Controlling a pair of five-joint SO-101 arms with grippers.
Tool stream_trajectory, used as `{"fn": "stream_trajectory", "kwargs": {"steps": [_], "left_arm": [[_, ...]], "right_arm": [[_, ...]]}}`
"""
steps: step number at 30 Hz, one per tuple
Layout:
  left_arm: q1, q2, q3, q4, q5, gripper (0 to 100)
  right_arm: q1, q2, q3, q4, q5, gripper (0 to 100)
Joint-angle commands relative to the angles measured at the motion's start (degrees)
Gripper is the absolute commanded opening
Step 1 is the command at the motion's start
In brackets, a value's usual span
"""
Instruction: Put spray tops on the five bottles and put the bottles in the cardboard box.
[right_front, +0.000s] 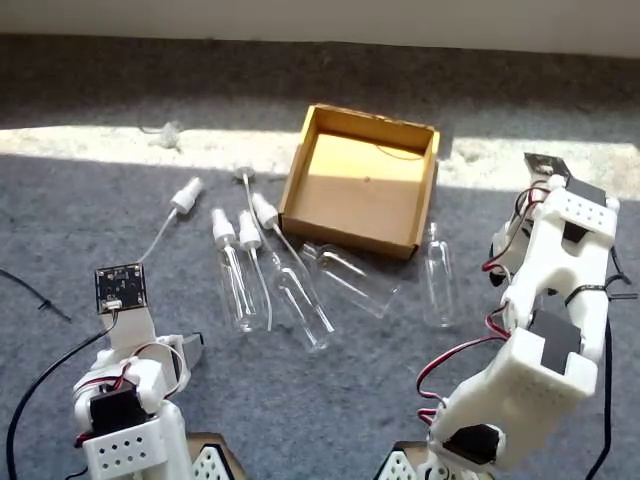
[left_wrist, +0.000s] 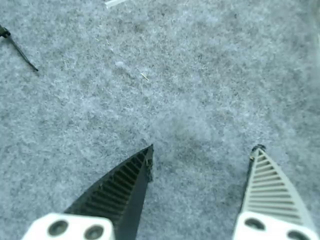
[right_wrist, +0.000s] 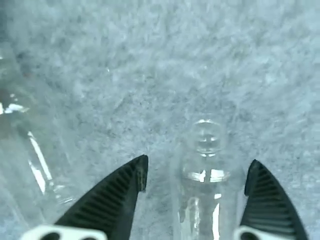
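Hanging over bare grey carpet (left_wrist: 165, 75) with the left gripper (left_wrist: 204, 148), jaws spread wide and gripping nothing. Straddling an uncapped clear bottle (right_wrist: 205, 145) with the right gripper (right_wrist: 199, 162), jaws just as wide, sitting either side of it and not squeezing. Also seeing clear bottles (right_front: 350, 280) lying flat on the carpet just near of the cardboard box (right_front: 345, 225), some wearing white tops, plus several loose spray tops (right_front: 186, 194) left of the box, trailing their thin tubes.
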Motion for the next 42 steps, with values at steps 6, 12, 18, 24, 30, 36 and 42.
{"fn": "stream_trajectory", "kwargs": {"steps": [6,12,18,24,30,36,42], "left_arm": [[-0.3,0.0,1.1,0.3,0.0,28],[-0.3,0.0,1.1,0.3,0.0,28],[-0.3,0.0,1.1,0.3,0.0,28],[-0.3,0.0,1.1,0.3,0.0,28],[-0.3,0.0,1.1,0.3,0.0,28],[-0.3,0.0,1.1,0.3,0.0,28],[-0.3,0.0,1.1,0.3,0.0,28]], "right_arm": [[2.5,-3.5,2.3,-2.2,4.2,28.6],[3.1,-3.5,4.7,-4.3,6.0,28.6],[3.0,-3.4,6.1,-7.7,6.0,28.6],[2.8,-3.4,9.2,-10.1,6.0,28.3],[3.1,-3.5,9.3,-10.2,6.0,17.4],[3.2,-3.9,9.2,-9.7,6.0,11.5],[2.4,-5.6,6.6,-3.3,0.8,6.7]]}}
